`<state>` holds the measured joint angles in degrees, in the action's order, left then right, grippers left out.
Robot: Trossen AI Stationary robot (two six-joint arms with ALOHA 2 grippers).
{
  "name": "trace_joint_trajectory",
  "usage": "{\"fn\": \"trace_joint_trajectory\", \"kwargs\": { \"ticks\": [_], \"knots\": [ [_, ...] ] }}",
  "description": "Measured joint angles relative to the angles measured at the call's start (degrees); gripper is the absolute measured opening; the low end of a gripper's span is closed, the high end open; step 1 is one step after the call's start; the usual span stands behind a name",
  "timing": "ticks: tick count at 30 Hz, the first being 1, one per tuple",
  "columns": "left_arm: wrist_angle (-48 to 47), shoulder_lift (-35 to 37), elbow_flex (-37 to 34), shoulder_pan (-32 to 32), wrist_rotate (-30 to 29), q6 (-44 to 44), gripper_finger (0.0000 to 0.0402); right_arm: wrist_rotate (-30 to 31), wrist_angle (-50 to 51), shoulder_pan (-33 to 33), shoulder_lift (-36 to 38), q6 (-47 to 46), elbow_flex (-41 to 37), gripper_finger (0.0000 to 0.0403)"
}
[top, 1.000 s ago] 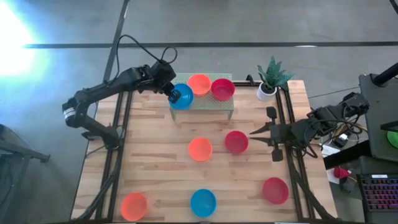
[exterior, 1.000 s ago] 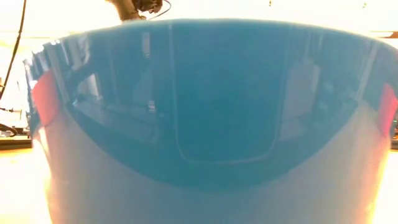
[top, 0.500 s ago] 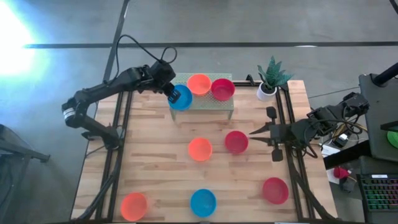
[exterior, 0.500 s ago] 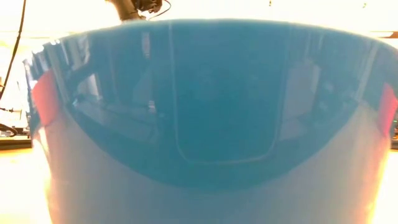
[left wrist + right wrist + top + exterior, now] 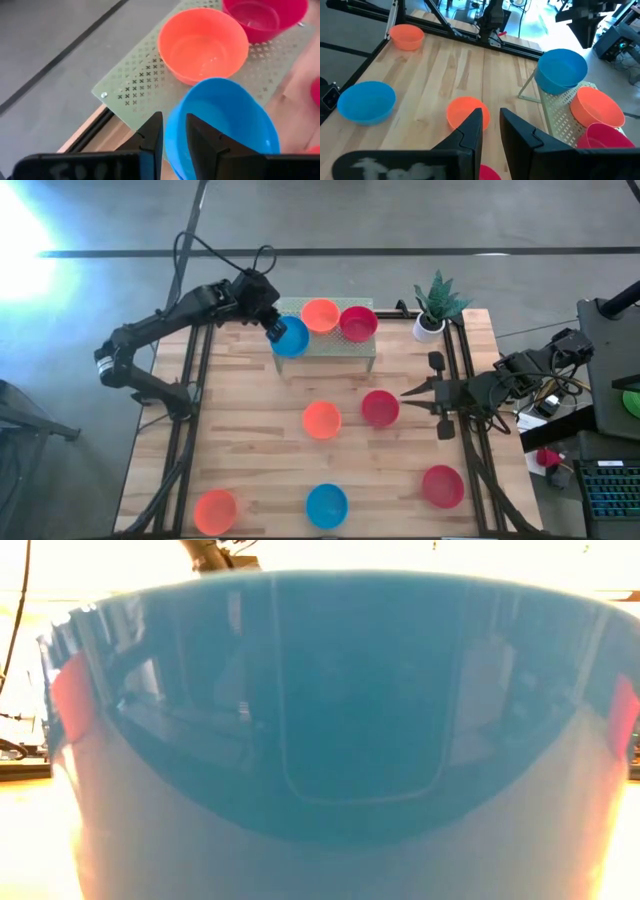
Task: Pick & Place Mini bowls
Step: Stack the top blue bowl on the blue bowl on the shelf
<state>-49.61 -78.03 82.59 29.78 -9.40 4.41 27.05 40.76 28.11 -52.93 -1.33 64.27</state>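
Note:
A blue mini bowl (image 5: 291, 338) sits at the left end of a raised perforated platform (image 5: 340, 345), next to an orange bowl (image 5: 320, 314) and a red bowl (image 5: 357, 322). In the left wrist view the blue bowl (image 5: 220, 125) reaches past the platform's edge. My left gripper (image 5: 272, 328) is open at its left rim, with one finger on either side. My right gripper (image 5: 406, 393) stands nearly closed over the table's right side with nothing between its fingers (image 5: 472, 125). My left gripper has one finger (image 5: 152, 137) outside the blue bowl's rim (image 5: 175, 137) and the other finger (image 5: 200, 142) over its inside, slanting down from the table's left. I cannot tell whether either finger touches the rim. The bowl rests on the platform.
Loose bowls lie on the wooden table: orange (image 5: 321, 420), red (image 5: 380, 408), red (image 5: 441, 485), blue (image 5: 326, 505), orange (image 5: 215, 510). A potted plant (image 5: 435, 305) stands at the far right. A blue bowl (image 5: 350, 690) close to the lens fills the low view.
My left gripper has drawn back a little from the blue bowl, upward. The bowl has stayed on the platform's left end.

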Motion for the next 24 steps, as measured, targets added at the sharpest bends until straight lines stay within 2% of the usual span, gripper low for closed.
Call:
{"fn": "trace_joint_trajectory", "kwargs": {
  "ticks": [3, 10, 18, 24],
  "knots": [
    [-0.1, -0.2, -0.9, -0.2, 2.4, -1.4, 0.0067, 0.0, 0.0, 0.0, 0.0, 0.0, 0.0, 0.0061],
    [0.5, -0.4, -3.2, -0.2, 1.9, -2.4, 0.0005, 0.0, 0.0, 0.0, 0.0, 0.0, 0.0, 0.0061],
    [1.2, -0.4, -3.6, -0.1, 1.9, -2.5, 0.0001, 0.0, 0.0, 0.0, 0.0, 0.0, 0.0, 0.0061],
    [1.9, -0.4, -6.9, -0.1, 1.9, -2.5, 0.0000, 0.0, 0.0, 0.0, 0.0, -0.1, 0.0, 0.0061]
  ]
}}
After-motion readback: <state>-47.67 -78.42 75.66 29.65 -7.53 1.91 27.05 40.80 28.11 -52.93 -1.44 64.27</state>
